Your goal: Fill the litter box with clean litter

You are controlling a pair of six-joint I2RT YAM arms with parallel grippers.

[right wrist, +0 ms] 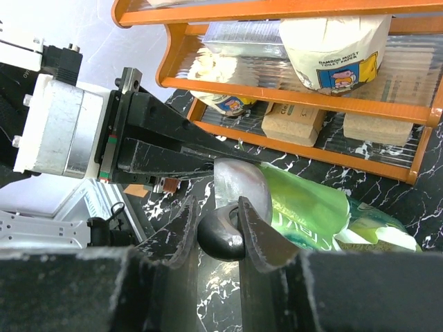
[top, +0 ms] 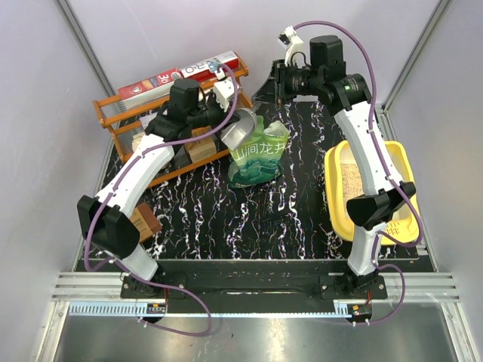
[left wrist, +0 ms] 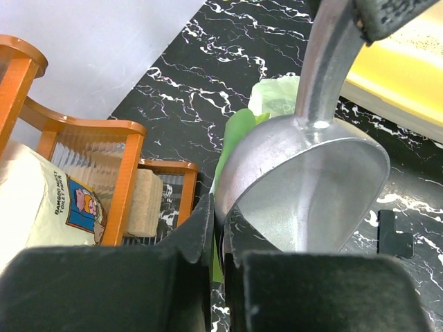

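The green pouch (top: 260,158) of clean litter stands mid-table with its top open. A metal scoop (top: 243,130) hangs tilted at its mouth, and its bowl (left wrist: 311,187) looks empty. My right gripper (right wrist: 216,204) is shut on the rounded end of the scoop's handle (right wrist: 225,232). My left gripper (left wrist: 220,207) is shut on the pouch's thin green edge (left wrist: 239,131), right beside the scoop's rim. The yellow litter box (top: 400,158) lies at the right under my right arm, with pale litter (top: 351,181) in it.
An orange wire rack (top: 136,113) stands at the back left, holding a toilet-paper pack (right wrist: 336,48) and brown blocks (right wrist: 297,124). A long red and white box (top: 181,75) lies on top of it. A brown block (top: 143,222) sits by my left arm.
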